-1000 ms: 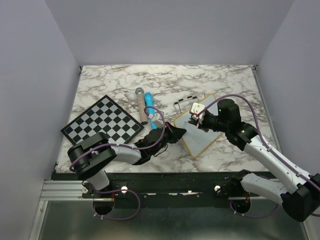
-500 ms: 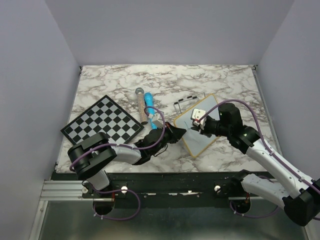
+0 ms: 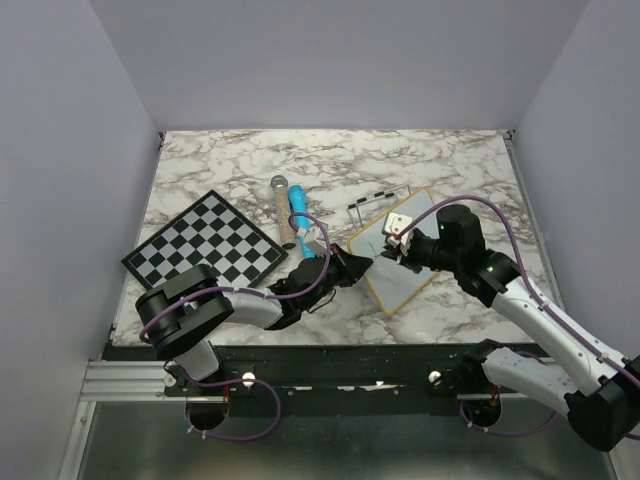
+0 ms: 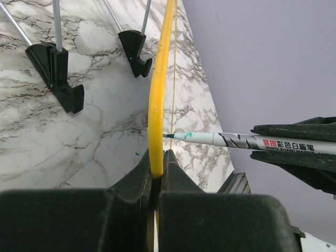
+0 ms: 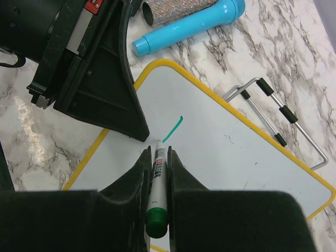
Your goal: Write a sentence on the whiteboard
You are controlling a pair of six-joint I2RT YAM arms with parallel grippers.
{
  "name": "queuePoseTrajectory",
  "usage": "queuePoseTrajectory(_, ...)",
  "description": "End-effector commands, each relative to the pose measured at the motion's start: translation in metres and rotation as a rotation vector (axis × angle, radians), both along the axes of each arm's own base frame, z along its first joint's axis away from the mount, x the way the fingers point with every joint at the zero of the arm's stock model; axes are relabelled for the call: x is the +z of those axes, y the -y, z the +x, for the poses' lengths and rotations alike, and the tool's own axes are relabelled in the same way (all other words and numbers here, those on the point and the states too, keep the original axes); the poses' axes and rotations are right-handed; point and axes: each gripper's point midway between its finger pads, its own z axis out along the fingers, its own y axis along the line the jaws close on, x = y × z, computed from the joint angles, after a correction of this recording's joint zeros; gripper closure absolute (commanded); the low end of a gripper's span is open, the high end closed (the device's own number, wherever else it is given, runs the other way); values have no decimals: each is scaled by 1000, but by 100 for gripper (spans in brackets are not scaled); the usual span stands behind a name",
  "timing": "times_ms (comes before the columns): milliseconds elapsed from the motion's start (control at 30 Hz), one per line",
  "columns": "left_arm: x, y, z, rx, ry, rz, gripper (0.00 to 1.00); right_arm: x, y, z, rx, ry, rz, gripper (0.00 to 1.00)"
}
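Whiteboard (image 3: 402,285) is held up R of centre above the marble-pattern worktop (image 3: 430,160) by the left tool. It is a rect white panel w/ a yellow rim and rounded corners. Left tool (image 4: 157,163) is pressed together on the rim's near-left edge, black pads either side. Right tool (image 5: 157,155) pinches a marker (image 5: 157,178) lengthwise; the marker has a white printed barrel and a green butt end. Its tip is at the lower end of one short green stroke (image 5: 172,129), the only ink on the panel; can't tell if it touches. Bent wire stand (image 5: 278,123) w/ black sleeves lies just past the board's far edge. Smooth blue plastic tube (image 5: 191,27) lies beside a glittery grey cylinder (image 5: 178,10). Checkered chessboard (image 3: 205,247) lies flat, far L.
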Motion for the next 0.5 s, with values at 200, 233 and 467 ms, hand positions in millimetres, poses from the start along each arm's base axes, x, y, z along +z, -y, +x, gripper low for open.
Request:
queuePoseTrajectory(200,-15,3,-3,-28,-3,57,100,19,-9,14,-20,38,43,99)
queuePoseTrajectory(233,-16,2,-3,-30,-4,58,100,17,-9,15,-26,36,40,99)
queuePoseTrajectory(467,-16,3,-3,-31,-5,58,100,16,2,28,-122,60,22,99)
